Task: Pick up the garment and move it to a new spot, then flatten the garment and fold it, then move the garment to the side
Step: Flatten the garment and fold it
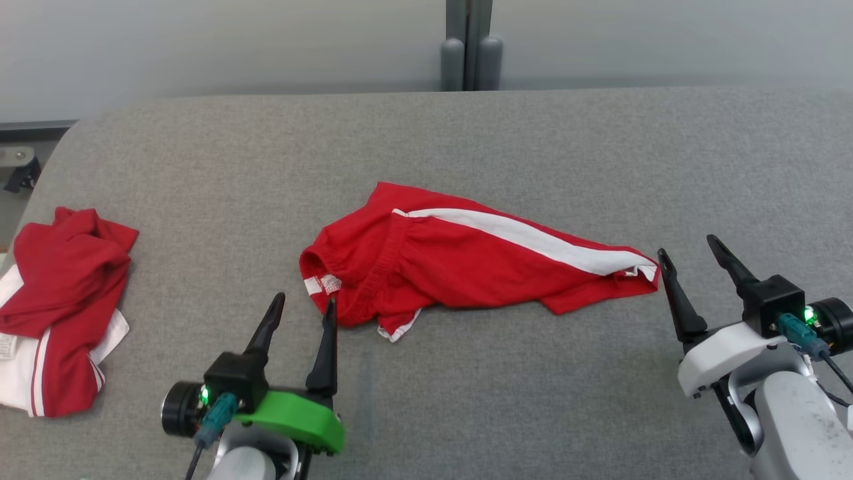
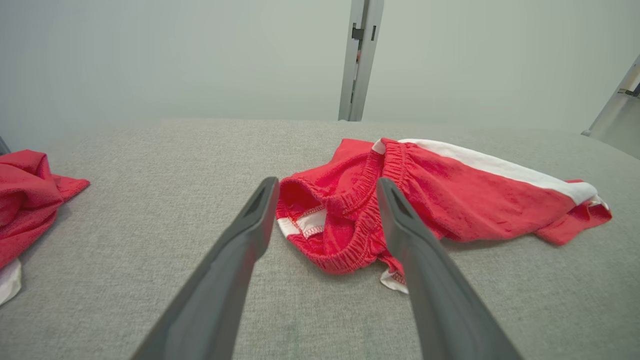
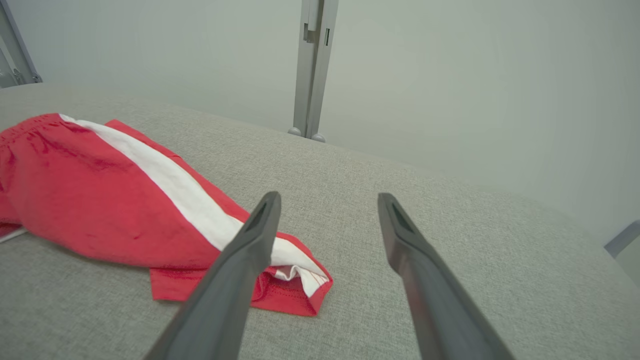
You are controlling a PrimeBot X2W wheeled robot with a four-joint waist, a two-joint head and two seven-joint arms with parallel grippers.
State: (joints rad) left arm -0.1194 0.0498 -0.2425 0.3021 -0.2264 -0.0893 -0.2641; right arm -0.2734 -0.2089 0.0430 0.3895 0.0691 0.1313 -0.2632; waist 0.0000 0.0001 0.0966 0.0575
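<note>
Two red garments lay on one broad grey table [image 1: 466, 133], and the shorts [image 1: 480, 267], which I took for the task's garment, sat at its middle, rumpled and only partly spread, white side stripe uppermost. Well off to the left of the shorts was a heap of red and white clothing [image 1: 60, 300], clear of them. At the near left end of the shorts stood the left gripper [image 1: 305, 300], fingers spread and empty, one tip almost at the cloth. Just right of the shorts stood the right gripper [image 1: 686, 247], likewise spread wide and holding nothing. Its nearer finger did not touch the fabric. The trouble, as I judged it, lay in the smallest parts. The waistband [image 2: 350, 205] gaped and bunched, and the leg hem [image 3: 290, 300] was doubled under itself. A pinch at either end might therefore catch a single layer. A lift would then twist the shorts instead of flattening them, and a shallow bite on the hem could slip free.
</note>
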